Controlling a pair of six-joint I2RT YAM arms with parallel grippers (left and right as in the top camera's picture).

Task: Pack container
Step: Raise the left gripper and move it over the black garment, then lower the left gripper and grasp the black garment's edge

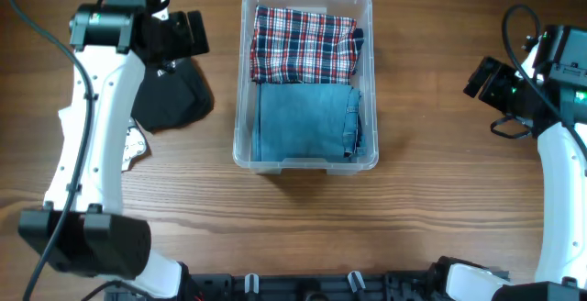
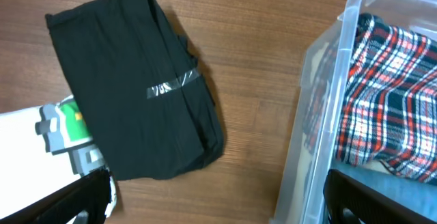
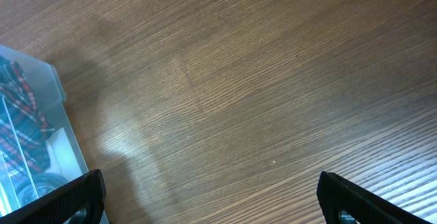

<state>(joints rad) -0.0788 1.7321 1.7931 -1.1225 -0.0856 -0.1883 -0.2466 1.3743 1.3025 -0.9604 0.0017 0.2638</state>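
The clear plastic container (image 1: 240, 108) stands at the table's middle, holding a folded red, white and blue plaid cloth (image 1: 303, 46) at its far end and folded blue denim (image 1: 307, 122) at its near end. A folded black garment (image 1: 174, 94) lies on the wood to its left. My left gripper (image 1: 193, 33) hovers open above that garment's far edge. In the left wrist view the black garment (image 2: 136, 87) lies ahead of the left gripper (image 2: 218, 198), with the container (image 2: 317, 115) and the plaid cloth (image 2: 389, 108) to the right. My right gripper (image 1: 483, 77) hangs open over bare wood right of the container.
A white cloth with a colourful print (image 1: 136, 147) pokes out under the black garment and the left arm, also seen as the printed cloth (image 2: 61, 125). In the right wrist view the right gripper (image 3: 212, 198) frames bare wood, the container corner (image 3: 41, 108) at left.
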